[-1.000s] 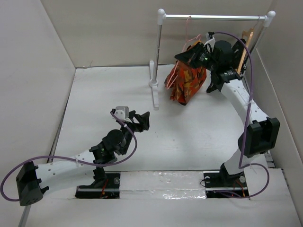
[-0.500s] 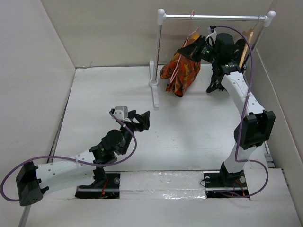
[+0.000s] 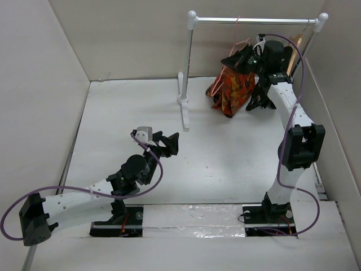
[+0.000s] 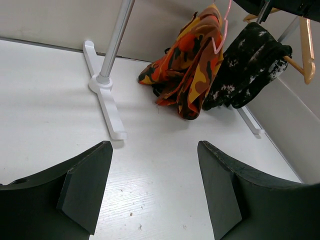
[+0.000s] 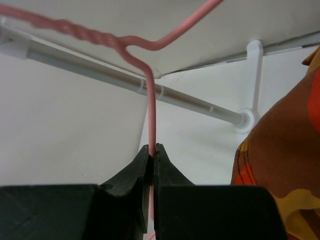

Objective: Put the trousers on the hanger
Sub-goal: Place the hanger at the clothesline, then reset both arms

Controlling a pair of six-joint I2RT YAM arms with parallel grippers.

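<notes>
The camouflage trousers hang bunched from the thin pink hanger at the back right. They also show in the left wrist view and at the right edge of the right wrist view. My right gripper is shut on the hanger's sloping side wire just below its twisted neck, right under the rack's rail. The hook reaches the rail in the top view. My left gripper is open and empty, raised over the table, well away from the rack.
A white clothes rack stands at the back, its left post and foot on the table. A black garment with white speckles hangs on a wooden hanger beside the trousers. White walls enclose the table.
My right arm has swung the hanger and trousers to the right and slightly down, with the hook at the rail. The left arm has not moved.
</notes>
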